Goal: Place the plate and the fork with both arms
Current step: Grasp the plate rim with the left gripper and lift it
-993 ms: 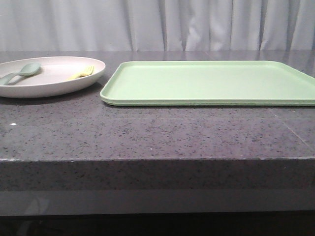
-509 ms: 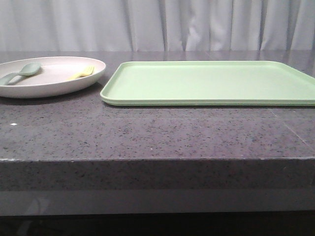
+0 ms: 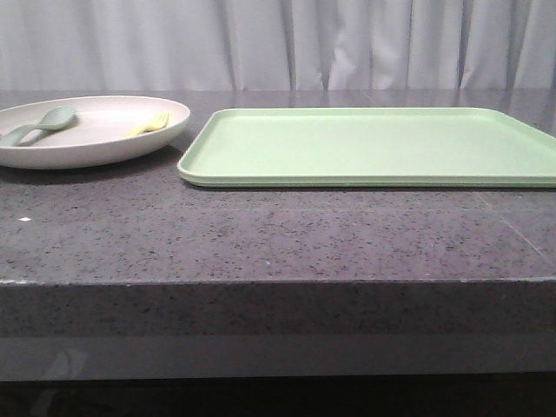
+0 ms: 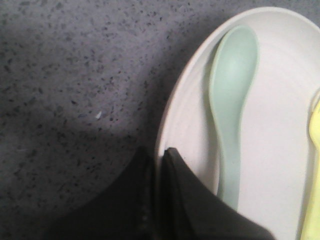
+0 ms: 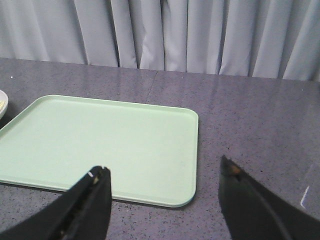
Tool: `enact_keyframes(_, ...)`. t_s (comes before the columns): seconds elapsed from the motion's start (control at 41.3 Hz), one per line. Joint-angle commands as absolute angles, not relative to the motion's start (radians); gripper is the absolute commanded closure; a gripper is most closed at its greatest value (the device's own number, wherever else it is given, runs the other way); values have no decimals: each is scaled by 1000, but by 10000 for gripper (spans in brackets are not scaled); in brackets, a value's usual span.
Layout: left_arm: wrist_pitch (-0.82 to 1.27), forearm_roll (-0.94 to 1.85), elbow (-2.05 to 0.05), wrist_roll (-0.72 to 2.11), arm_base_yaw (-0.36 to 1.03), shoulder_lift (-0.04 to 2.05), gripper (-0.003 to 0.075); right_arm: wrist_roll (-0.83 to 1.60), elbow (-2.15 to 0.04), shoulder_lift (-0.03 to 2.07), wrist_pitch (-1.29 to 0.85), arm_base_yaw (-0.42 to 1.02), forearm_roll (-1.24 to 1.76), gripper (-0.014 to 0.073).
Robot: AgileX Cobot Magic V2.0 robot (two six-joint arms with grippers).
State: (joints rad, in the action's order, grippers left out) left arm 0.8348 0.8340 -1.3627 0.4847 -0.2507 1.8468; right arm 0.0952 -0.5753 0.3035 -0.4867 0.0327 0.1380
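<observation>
The pale pinkish-cream plate (image 3: pixel 104 155) is at the far left, beside the green tray. On it lie the small yellow fork (image 3: pixel 148 126) and a grey-green spoon (image 3: pixel 39 126). In the left wrist view, my left gripper (image 4: pixel 159 152) is shut on the plate's rim (image 4: pixel 182 100), one finger inside and one outside. The spoon (image 4: pixel 231 100) lies just beside the inner finger, and the fork (image 4: pixel 314 165) shows at the frame's edge. My right gripper (image 5: pixel 164 167) is open and empty, held above the table near a corner of the tray. Neither gripper shows in the front view.
A flat rectangular light-green tray (image 3: pixel 373 148) lies empty at the centre and right of the dark speckled stone table (image 3: pixel 261 234). A pale curtain hangs behind the table. The tray (image 5: pixel 100 140) lies a little beyond my right fingers.
The plate, with fork and spoon on it, has risen slightly and shifted a little to the right, toward the tray. The tray has not moved.
</observation>
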Motion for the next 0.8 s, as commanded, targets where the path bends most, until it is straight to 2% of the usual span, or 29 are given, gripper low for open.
enact_keyframes(0.0, 822, 922, -1397, 481, -227, 1775, 741, 109, -609, 321, -400, 36, 136, 105)
enact_keyframes(0.291, 778, 851, -1482, 318, -107, 1739, 741, 109, -609, 321, -400, 36, 136, 105)
enact_keyframes(0.606, 694, 565, -1646, -67, 170, 1750, 741, 109, -609, 321, -400, 36, 136, 105)
enact_keyframes(0.775, 623, 519, -1672, -207, 308, 1772, 741, 109, -609, 321, -400, 36, 136, 105)
